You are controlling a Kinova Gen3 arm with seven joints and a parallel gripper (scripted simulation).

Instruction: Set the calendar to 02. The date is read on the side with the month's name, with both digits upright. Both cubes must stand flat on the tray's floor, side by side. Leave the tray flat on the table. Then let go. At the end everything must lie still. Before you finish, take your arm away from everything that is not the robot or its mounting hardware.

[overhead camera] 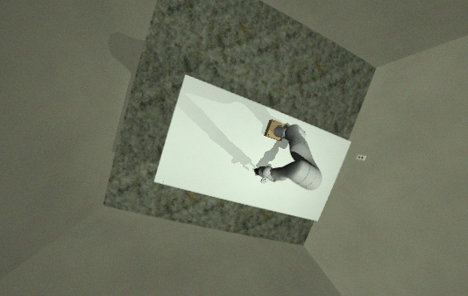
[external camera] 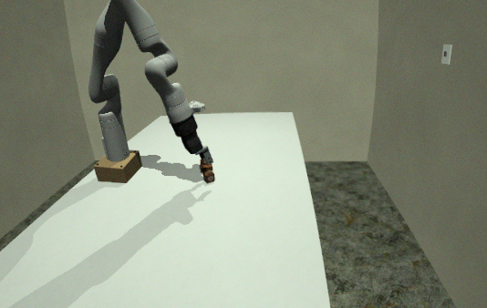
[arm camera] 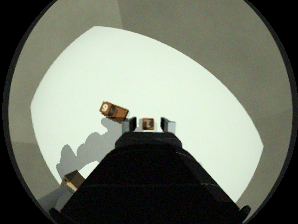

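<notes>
The brown tray (arm camera: 123, 111) lies on the table, left of my gripper in the wrist view. A cube (arm camera: 105, 107) (external camera: 210, 179) with a pale round digit on its face is at the tray's far-left end; whether that digit is 0, 6 or 9 is unclear. A second brown cube (arm camera: 148, 120) shows a pale digit, possibly 1, outside the tray. My gripper (arm camera: 148, 122) (external camera: 206, 157) (overhead camera: 256, 171) is open, with the second cube in line between its fingertips and a gap on each side. How high the fingers are above it is unclear. The month's name is not readable.
The arm's wooden base block (overhead camera: 273, 130) (external camera: 115, 170) (arm camera: 73, 180) stands on the white table (overhead camera: 208, 144) (external camera: 253, 228), near its left edge in the exterior view. The arm's shadow falls across the table and reaches the tray. In the top view the arm hides most of the small objects.
</notes>
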